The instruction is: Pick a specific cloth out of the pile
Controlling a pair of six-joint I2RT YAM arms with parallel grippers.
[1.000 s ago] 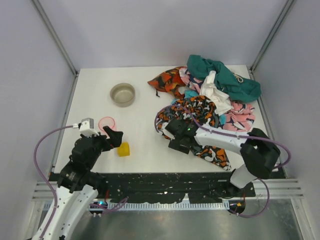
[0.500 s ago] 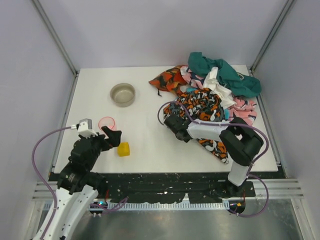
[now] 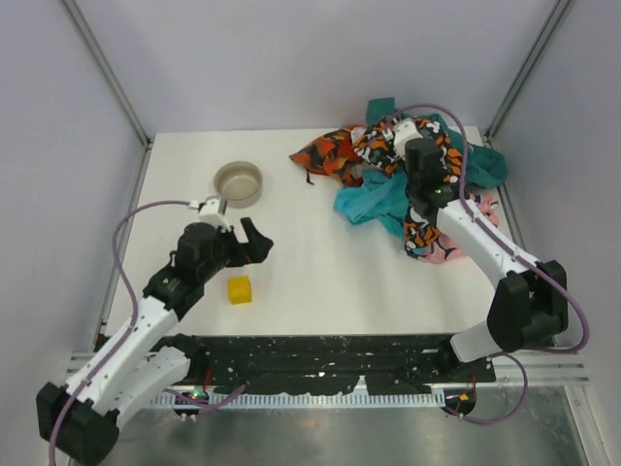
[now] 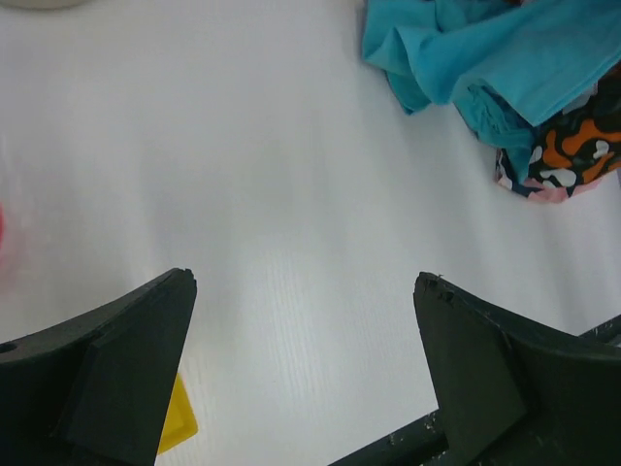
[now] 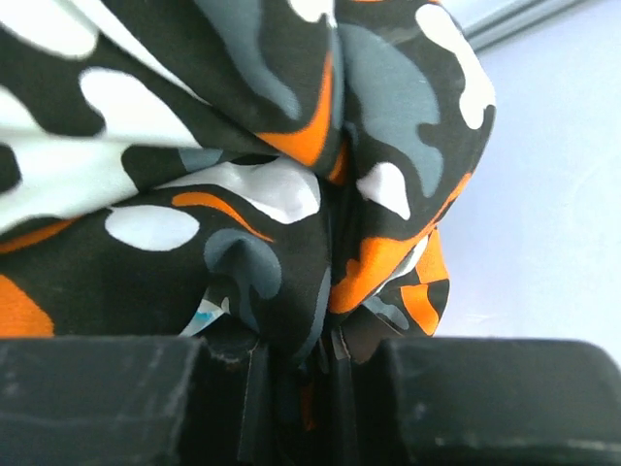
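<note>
The bright turquoise cloth lies uncovered at the pile's left front edge, and it also shows in the left wrist view as the cloth. The pile fills the back right corner. My right gripper is over the pile. In the right wrist view this gripper is shut on a fold of the black-orange-white patterned cloth, which bunches up in front of it. My left gripper is open and empty above bare table, left of the turquoise cloth, and from above it shows as the left gripper.
A grey bowl sits at the back left. A yellow block lies near the left arm. A dark teal-green garment and a red-orange patterned piece belong to the pile. Grey walls enclose the white table.
My right gripper shut on the patterned cloth and carried it from the pile's front up over its back, uncovering the turquoise cloth. My left arm reached forward toward the table's middle, still open.
</note>
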